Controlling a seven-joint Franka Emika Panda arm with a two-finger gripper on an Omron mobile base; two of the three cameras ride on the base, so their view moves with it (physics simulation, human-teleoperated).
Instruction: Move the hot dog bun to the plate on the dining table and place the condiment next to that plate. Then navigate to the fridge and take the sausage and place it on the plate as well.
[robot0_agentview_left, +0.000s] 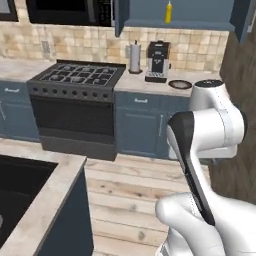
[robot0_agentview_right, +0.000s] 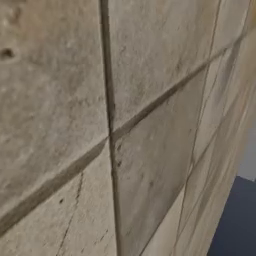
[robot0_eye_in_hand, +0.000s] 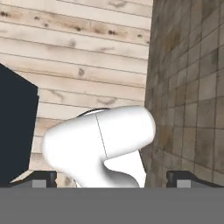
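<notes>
The condiment (robot0_agentview_left: 168, 12), a yellow squeeze bottle, stands on a shelf in an open blue wall cabinet at the top of the left base view, far from the arm. A corner of a counter with a black sink, beige stone top on a dark blue base, fills the lower left. In the hand view my gripper (robot0_eye_in_hand: 111, 180) is open with nothing between its fingertips (robot0_eye_in_hand: 43, 179), which stand wide apart. It points down at the plank floor. The hot dog bun, the plate, the fridge and the sausage are out of view.
Along the back wall stand a black stove (robot0_agentview_left: 75, 107), a paper towel roll (robot0_agentview_left: 135, 57), a coffee machine (robot0_agentview_left: 157, 62) and a small dark brown plate (robot0_agentview_left: 180, 84) on the counter. A brown tiled wall (robot0_eye_in_hand: 192, 87) is close on the right. A beige tiled surface (robot0_agentview_right: 100, 125) sits right before the right base camera.
</notes>
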